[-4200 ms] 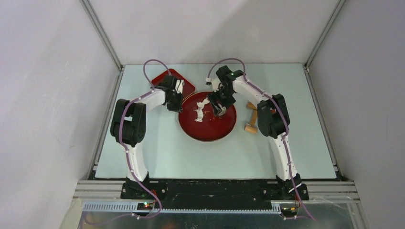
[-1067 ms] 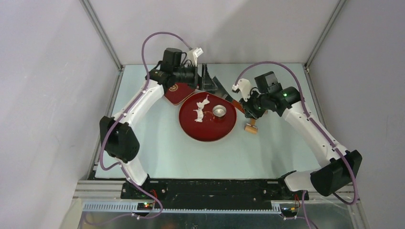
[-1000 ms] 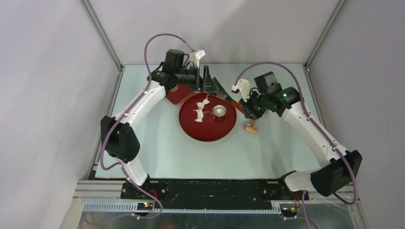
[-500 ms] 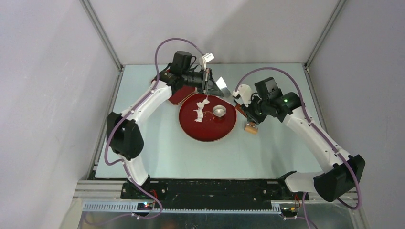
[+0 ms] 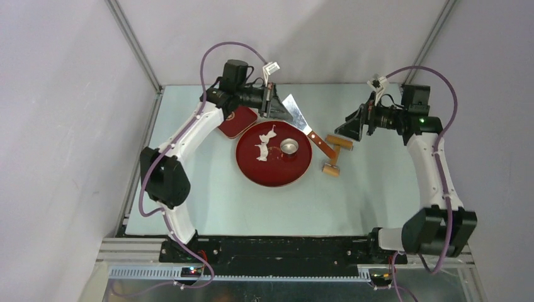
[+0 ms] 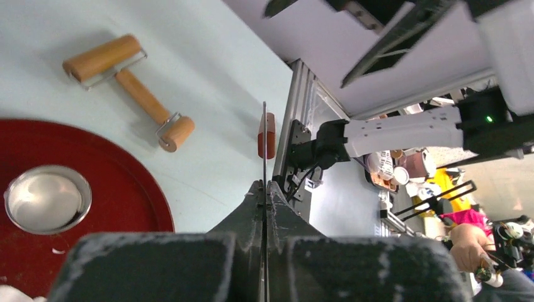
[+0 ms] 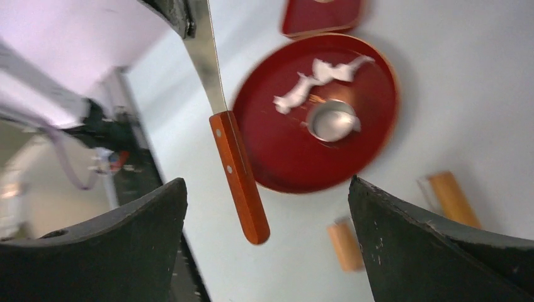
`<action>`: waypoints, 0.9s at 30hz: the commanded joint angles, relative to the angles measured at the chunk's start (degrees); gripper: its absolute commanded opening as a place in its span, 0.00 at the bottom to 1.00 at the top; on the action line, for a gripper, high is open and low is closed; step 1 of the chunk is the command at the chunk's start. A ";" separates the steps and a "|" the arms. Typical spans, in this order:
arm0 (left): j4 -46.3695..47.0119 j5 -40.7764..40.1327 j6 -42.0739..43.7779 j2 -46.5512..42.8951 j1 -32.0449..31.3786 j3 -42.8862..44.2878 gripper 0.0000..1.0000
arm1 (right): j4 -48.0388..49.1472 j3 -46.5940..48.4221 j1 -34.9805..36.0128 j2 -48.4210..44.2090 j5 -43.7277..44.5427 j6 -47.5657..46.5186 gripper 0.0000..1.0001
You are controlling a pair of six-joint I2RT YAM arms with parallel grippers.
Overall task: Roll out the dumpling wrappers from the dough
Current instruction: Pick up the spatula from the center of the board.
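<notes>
My left gripper is shut on the metal blade of a scraper, seen edge-on between its fingers in the left wrist view. The scraper's wooden handle hangs free over the right rim of the round red tray. On that tray lie ragged white dough and a small metal cutter cup. My right gripper stands wide open, apart from the handle, holding nothing. No round dumpling wrappers show.
A wooden rolling pin lies on the table just right of the tray, under the space between my grippers. A small square red plate sits behind the tray's left side, partly under my left arm.
My left gripper shut on the scraper's blade. My right gripper let go of the handle, opened wide and drew back to the right.
</notes>
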 commanded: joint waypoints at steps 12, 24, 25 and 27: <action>12.01 5.96 -6.23 -11.23 0.19 -0.25 0.00 | -16.99 3.03 -0.19 19.01 -38.64 -16.52 0.99; 28.98 5.05 -15.26 -13.40 0.17 -11.14 0.00 | -42.01 9.68 2.19 23.69 -39.46 -40.17 0.94; 29.55 4.46 -15.24 -13.52 0.24 -12.09 0.00 | -42.32 10.05 2.03 23.79 -39.47 -39.73 0.94; 30.06 3.53 -15.47 -13.63 0.27 -12.83 0.00 | -42.45 10.36 1.92 23.97 -39.53 -39.00 0.94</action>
